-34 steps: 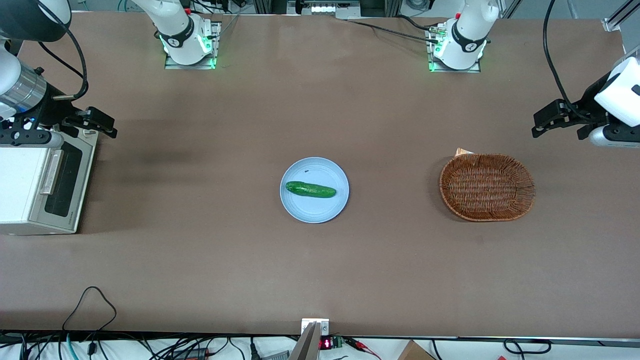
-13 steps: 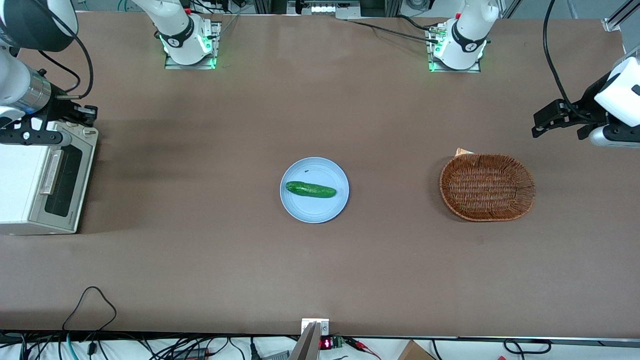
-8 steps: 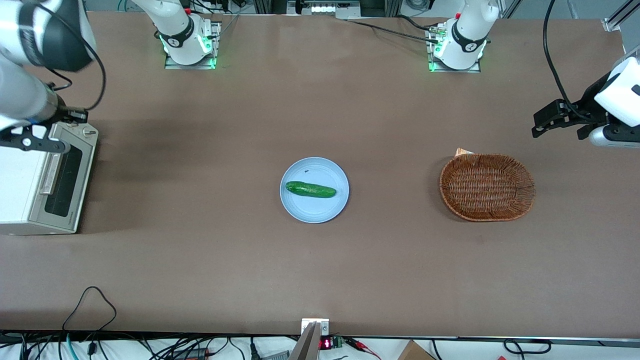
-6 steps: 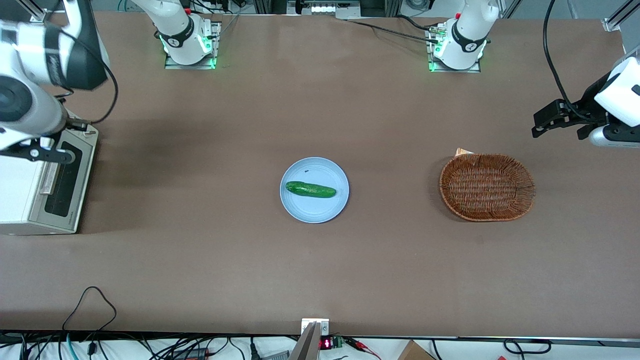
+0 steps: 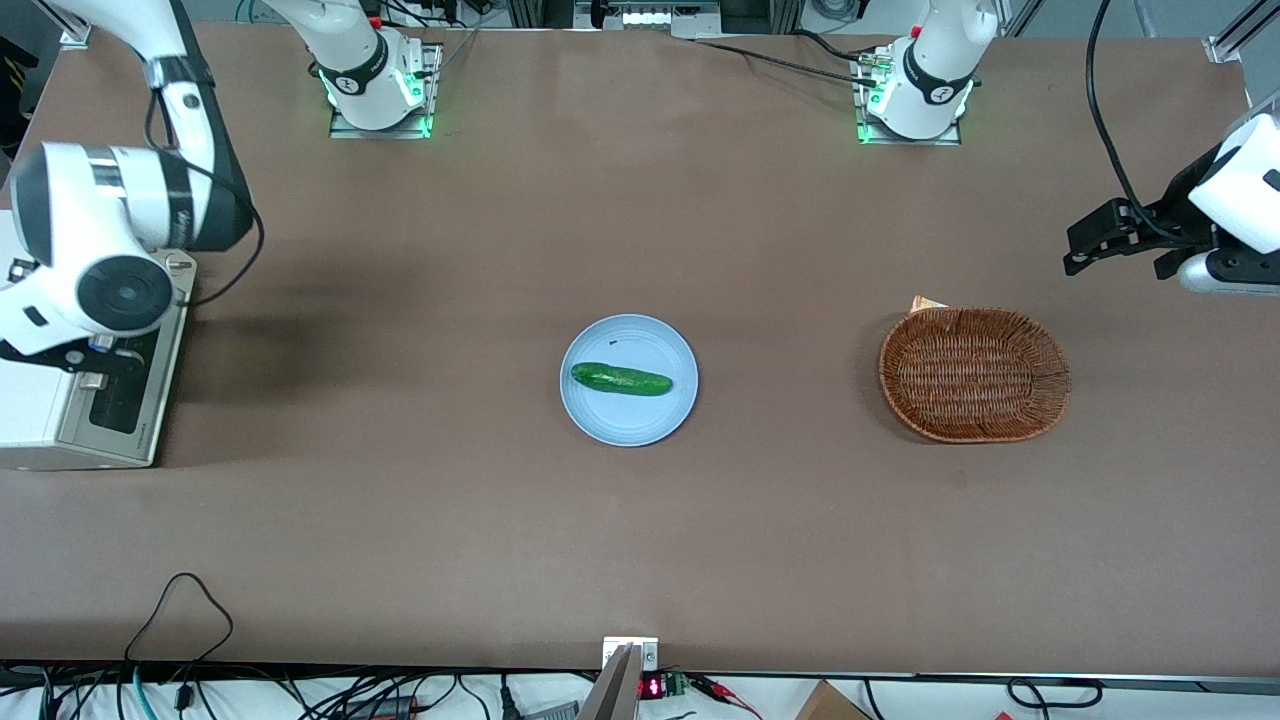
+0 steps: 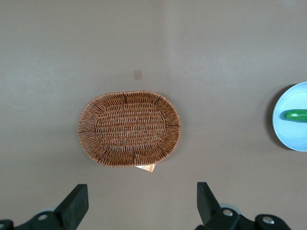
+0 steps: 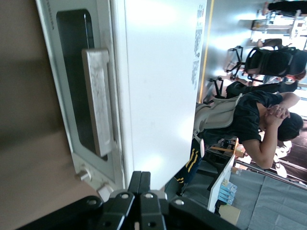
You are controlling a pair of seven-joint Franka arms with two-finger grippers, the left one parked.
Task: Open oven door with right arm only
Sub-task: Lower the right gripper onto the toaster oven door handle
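The cream-white toaster oven (image 5: 35, 420) stands at the working arm's end of the table. Its oven door (image 5: 125, 400), with a dark glass window, is closed. The right arm (image 5: 100, 240) hangs over the oven and hides most of the bar handle in the front view. In the right wrist view the door (image 7: 74, 57), its pale handle (image 7: 98, 103) and the oven's white top (image 7: 158, 86) show. My gripper (image 7: 141, 179) is shut and empty, above the oven's edge near a small knob (image 7: 82, 175), apart from the handle.
A light blue plate (image 5: 600, 415) with a green cucumber (image 5: 621, 379) sits mid-table. A brown wicker basket (image 5: 974, 374) lies toward the parked arm's end. Cables lie at the table's near edge (image 5: 180, 600).
The right arm has swung over the oven and turned its wrist. It now covers the door's upper part and handle in the front view. The door has stayed closed.
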